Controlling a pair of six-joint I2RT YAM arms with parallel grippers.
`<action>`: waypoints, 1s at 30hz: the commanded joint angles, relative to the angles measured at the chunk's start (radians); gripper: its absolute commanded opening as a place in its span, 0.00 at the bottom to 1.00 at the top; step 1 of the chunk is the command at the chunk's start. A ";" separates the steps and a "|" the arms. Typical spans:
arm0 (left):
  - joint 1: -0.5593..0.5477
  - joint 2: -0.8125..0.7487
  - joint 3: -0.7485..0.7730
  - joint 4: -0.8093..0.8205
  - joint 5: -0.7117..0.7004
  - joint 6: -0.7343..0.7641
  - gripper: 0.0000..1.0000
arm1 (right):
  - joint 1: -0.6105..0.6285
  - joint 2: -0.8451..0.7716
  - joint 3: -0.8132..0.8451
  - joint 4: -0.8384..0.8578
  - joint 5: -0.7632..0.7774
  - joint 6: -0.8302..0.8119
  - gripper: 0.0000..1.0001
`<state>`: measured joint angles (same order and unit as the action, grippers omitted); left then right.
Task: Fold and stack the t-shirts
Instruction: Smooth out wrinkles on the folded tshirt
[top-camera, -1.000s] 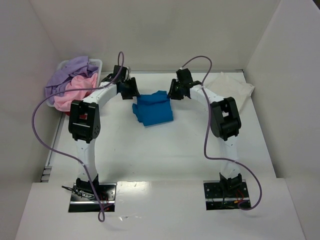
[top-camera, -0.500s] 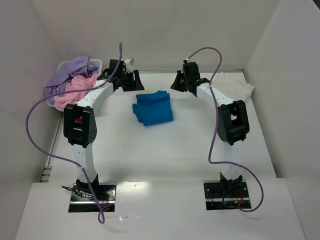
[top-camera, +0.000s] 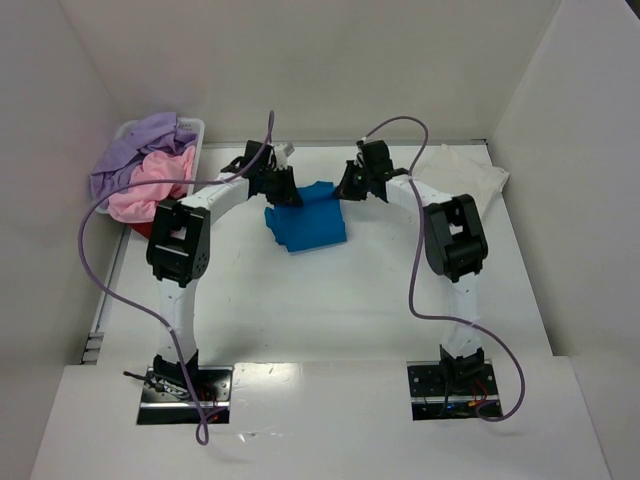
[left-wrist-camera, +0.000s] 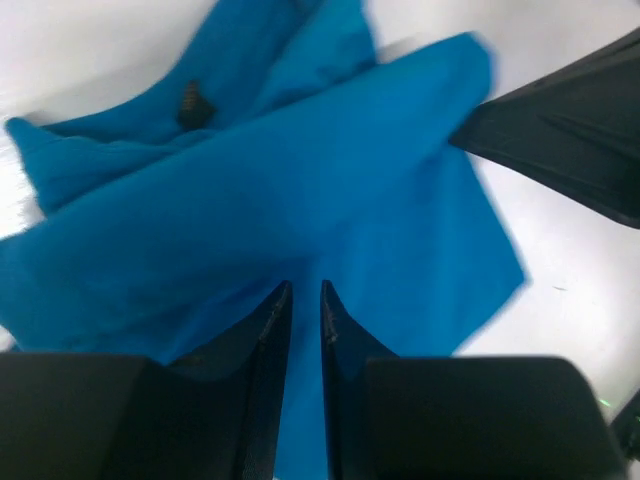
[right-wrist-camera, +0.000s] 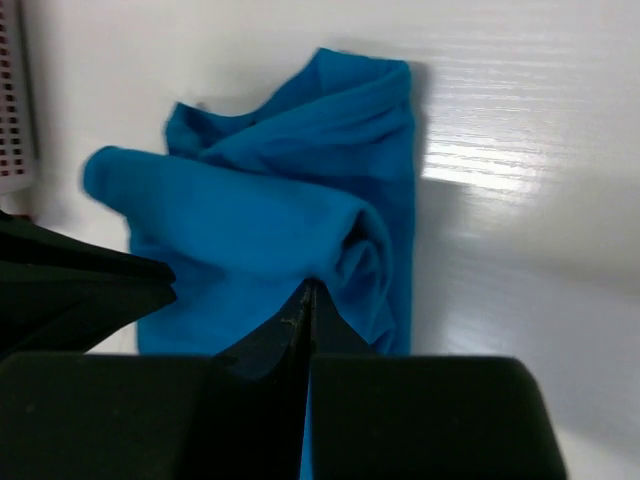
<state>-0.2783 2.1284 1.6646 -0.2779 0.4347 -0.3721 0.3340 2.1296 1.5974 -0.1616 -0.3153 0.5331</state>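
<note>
The bright blue t-shirt (top-camera: 305, 220) lies roughly folded on the table at the back middle. My left gripper (top-camera: 284, 191) is at its back left edge. In the left wrist view the gripper (left-wrist-camera: 302, 292) hangs just over the blue cloth (left-wrist-camera: 300, 190), jaws a narrow gap apart with nothing between them. My right gripper (top-camera: 347, 186) is at the shirt's back right corner. In the right wrist view the gripper (right-wrist-camera: 308, 288) is shut, its tips touching a rolled fold of the shirt (right-wrist-camera: 250, 220). A white t-shirt (top-camera: 465, 170) lies at the back right.
A white plastic basket (top-camera: 190, 127) at the back left holds lavender (top-camera: 140, 150) and pink (top-camera: 150, 185) shirts, with dark red cloth (top-camera: 140, 229) at its near end. White walls close in the table on three sides. Purple cables loop over both arms.
Half a second ago both grippers were drawn back behind the blue shirt. Both have now come to its back edge, the left moving right and forward. The shirt has not moved.
</note>
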 joint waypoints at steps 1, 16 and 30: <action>0.030 0.054 0.060 0.031 -0.001 -0.002 0.25 | 0.005 0.076 0.085 0.008 -0.025 -0.022 0.01; 0.068 0.199 0.250 -0.012 -0.025 0.019 0.33 | -0.004 0.237 0.334 -0.041 0.021 -0.041 0.08; 0.096 0.254 0.322 -0.058 -0.161 0.042 0.36 | -0.013 0.378 0.570 -0.128 0.030 -0.051 0.09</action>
<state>-0.2050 2.3775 1.9289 -0.3267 0.3367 -0.3656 0.3286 2.4889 2.0571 -0.2428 -0.2974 0.5026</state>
